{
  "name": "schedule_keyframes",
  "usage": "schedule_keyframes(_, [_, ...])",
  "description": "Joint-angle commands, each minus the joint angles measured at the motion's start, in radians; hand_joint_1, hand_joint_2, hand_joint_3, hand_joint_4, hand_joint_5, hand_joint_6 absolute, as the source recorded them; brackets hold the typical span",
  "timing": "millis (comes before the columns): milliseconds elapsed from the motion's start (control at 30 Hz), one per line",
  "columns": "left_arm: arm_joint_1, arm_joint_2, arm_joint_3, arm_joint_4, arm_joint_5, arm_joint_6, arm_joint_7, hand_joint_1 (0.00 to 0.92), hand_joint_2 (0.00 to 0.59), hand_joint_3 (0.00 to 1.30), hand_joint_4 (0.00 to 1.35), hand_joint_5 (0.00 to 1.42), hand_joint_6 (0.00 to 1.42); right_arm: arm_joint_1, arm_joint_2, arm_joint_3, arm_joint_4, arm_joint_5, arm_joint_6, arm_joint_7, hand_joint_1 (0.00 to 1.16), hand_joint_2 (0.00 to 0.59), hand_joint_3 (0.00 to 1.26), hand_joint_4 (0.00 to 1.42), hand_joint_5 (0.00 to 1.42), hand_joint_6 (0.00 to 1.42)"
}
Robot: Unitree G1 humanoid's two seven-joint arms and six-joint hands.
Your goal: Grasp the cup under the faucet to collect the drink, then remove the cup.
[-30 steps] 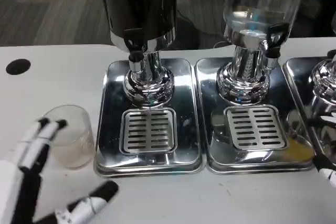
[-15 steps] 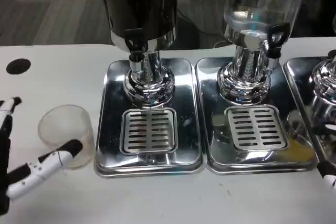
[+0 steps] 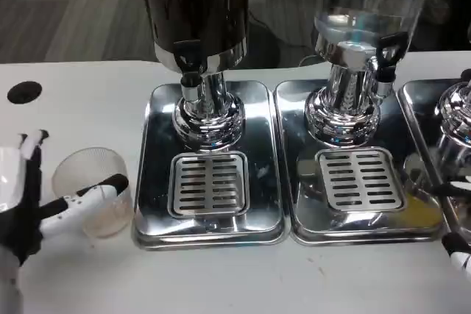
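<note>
So the cup (image 3: pixel 94 190) is on the table at about 9 o'clock from the left tray (image 3: pixel 157 182), not under the dark dispenser's faucet (image 3: pixel 190 79) yet. The left hand (image 3: pixel 29 200) has fingers spread round it, one across the front, no firm grip that I can tell. Right hand (image 3: pixel 458 248) barely shows at 3 o'clock, can't tell its fingers, so basically everything's left to do

My left hand (image 3: pixel 29 204) ran off the left and bottom edges, so I could not tell whether my fingers truly gripped the cup (image 3: pixel 94 190) or only touched it. My right hand (image 3: pixel 458 218) was cut by the right edge, only fingertips showing. Both dispensers' tops (image 3: pixel 195 5) were cropped above, and the third tray (image 3: pixel 423 108) was cut off.
</note>
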Motion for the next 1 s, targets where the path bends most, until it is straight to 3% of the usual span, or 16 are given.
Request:
schedule_keyframes(33, [-0.035, 0.016, -0.061, 0.046, 0.037, 0.030, 0.010, 0.042, 0.027, 0.13, 0.13, 0.29, 0.42, 0.012, -0.008, -0.007, 0.000, 0.010, -0.023, 0.001, 0.50, 0.369, 0.28, 0.15, 0.11, 0.00])
schedule_keyframes(200, [-0.076, 0.027, -0.145, 0.094, 0.091, 0.057, 0.011, 0.156, 0.047, 0.17, 0.18, 0.35, 0.47, 0.029, -0.012, -0.018, 0.003, 0.021, -0.042, 0.002, 0.50, 0.369, 0.28, 0.15, 0.11, 0.00])
schedule_keyframes(367, [-0.104, 0.035, -0.190, 0.118, 0.114, 0.082, 0.002, 0.189, 0.038, 0.17, 0.21, 0.39, 0.50, 0.038, -0.018, -0.032, 0.015, 0.042, -0.056, 0.006, 0.51, 0.369, 0.29, 0.15, 0.11, 0.00])
schedule_keyframes(667, [-0.113, 0.041, -0.235, 0.126, 0.149, 0.110, 0.036, 0.236, 0.061, 0.36, 0.41, 0.58, 0.62, 0.033, -0.018, -0.027, 0.045, 0.055, -0.083, 0.006, 0.51, 0.369, 0.29, 0.16, 0.12, 0.00])
schedule_keyframes(1000, [-0.087, 0.034, -0.248, 0.137, 0.143, 0.116, 0.123, 0.274, 0.083, 0.44, 0.50, 0.75, 0.85, 0.031, -0.019, -0.018, 0.066, 0.051, -0.099, 0.011, 0.51, 0.368, 0.29, 0.16, 0.11, 0.00])
